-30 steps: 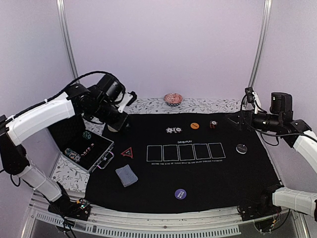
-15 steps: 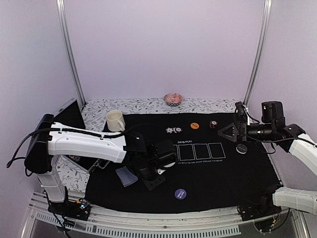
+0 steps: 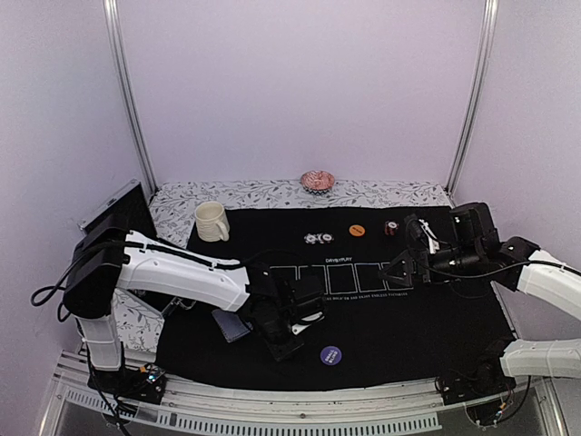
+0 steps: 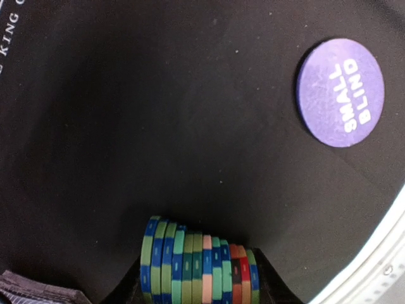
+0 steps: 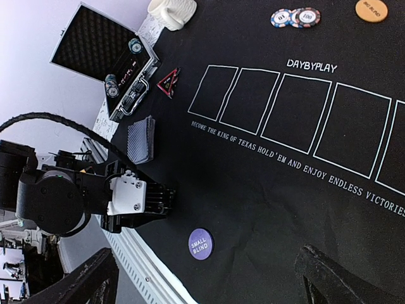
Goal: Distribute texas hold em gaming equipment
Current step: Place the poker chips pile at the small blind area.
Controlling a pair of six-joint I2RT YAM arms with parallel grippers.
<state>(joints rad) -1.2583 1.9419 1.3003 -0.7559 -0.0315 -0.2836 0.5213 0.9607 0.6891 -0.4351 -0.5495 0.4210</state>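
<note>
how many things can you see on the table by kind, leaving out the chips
round buttons: 2 (purple small blind button, orange button)
red-outlined black triangle: 1
card deck: 1
cream mug: 1
pink ruffled dish: 1
open case: 1
total in view: 7

the mat (image 3: pixel 408 318) is black with white card outlines, purple button (image 4: pixel 340 92) has white text, chip stack (image 4: pixel 199 269) shows green and blue striped edges plus a couple red, orange button (image 3: pixel 357 231), cream mug (image 3: pixel 211 221), pink dish (image 3: pixel 318 181), blue-grey card deck (image 5: pixel 140 139)
</note>
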